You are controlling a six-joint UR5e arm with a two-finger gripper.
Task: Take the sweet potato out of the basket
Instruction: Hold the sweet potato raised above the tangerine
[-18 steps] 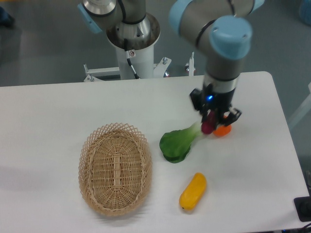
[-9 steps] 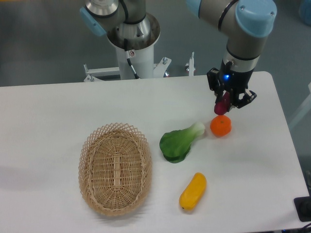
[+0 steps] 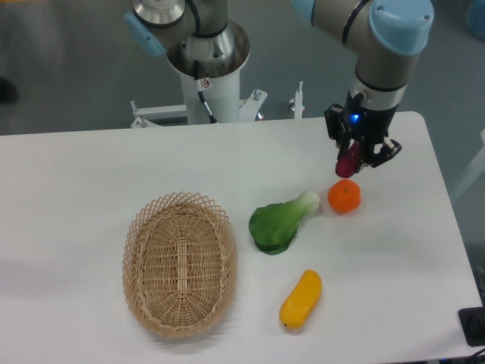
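My gripper [image 3: 353, 161] is shut on the sweet potato [image 3: 348, 162], a small magenta-purple tuber held upright between the fingers, in the air above the right part of the table. It hangs just above an orange fruit. The basket [image 3: 180, 262], an oval tan wicker one, lies at the front left with nothing in it, far from the gripper.
An orange fruit [image 3: 344, 197] lies below the gripper. A green leafy vegetable [image 3: 279, 224] lies to its left, and a yellow oblong vegetable [image 3: 301, 299] lies near the front. The robot base [image 3: 206, 68] stands behind the table. The table's right edge is close to the gripper.
The gripper, with the sweet potato in it, moved right and back from beside the orange fruit one second ago. Over the last half second it has barely moved.
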